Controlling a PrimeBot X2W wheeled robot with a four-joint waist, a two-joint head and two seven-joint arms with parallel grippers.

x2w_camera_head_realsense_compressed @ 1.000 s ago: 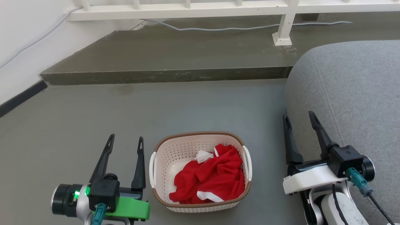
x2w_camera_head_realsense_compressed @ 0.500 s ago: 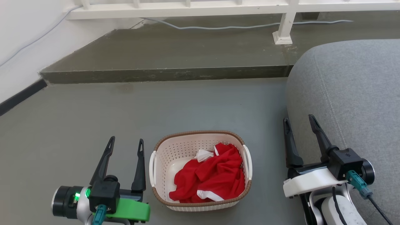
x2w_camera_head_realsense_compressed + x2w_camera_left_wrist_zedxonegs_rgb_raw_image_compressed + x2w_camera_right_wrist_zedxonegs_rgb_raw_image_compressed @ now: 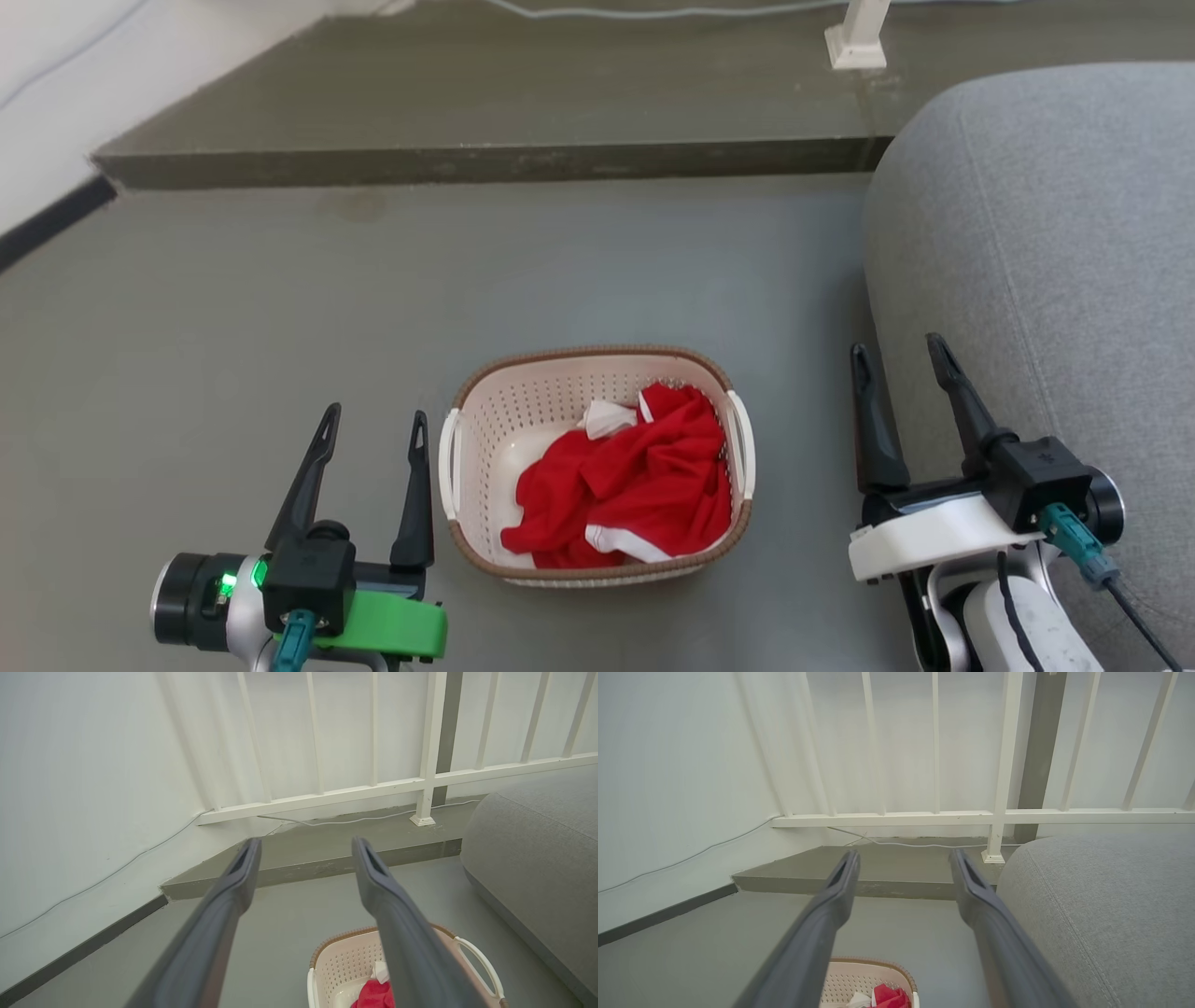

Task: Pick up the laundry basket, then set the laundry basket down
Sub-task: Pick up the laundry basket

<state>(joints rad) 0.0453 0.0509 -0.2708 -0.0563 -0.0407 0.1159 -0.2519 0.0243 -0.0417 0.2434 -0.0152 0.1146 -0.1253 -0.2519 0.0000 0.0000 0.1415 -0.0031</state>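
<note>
The laundry basket (image 3: pixel 485 439) stands on the grey floor, cream-white and perforated, with a brown rim, two white side handles and a red-and-white garment (image 3: pixel 625 490) inside. My left gripper (image 3: pixel 375 416) is open just left of the basket, fingers apart and empty. On the basket's right, my right gripper (image 3: pixel 894 347) is also open, beside the grey sofa. In the left wrist view the basket (image 3: pixel 343 963) peeks out at the bottom behind the right finger, with the left gripper (image 3: pixel 304 847) open. The right wrist view catches the basket's corner (image 3: pixel 859 982) below the open right gripper (image 3: pixel 903 857).
A grey sofa (image 3: pixel 1055 243) fills the right side, close to my right arm. A raised concrete step (image 3: pixel 485 159) runs across the back, with a white railing post (image 3: pixel 854 37) and a cable on it. A white wall with a dark skirting (image 3: pixel 47 219) lies at the left.
The head camera has tilted down, so the whole scene has shifted up in the picture. Both grippers stay open beside the basket, which has not been touched.
</note>
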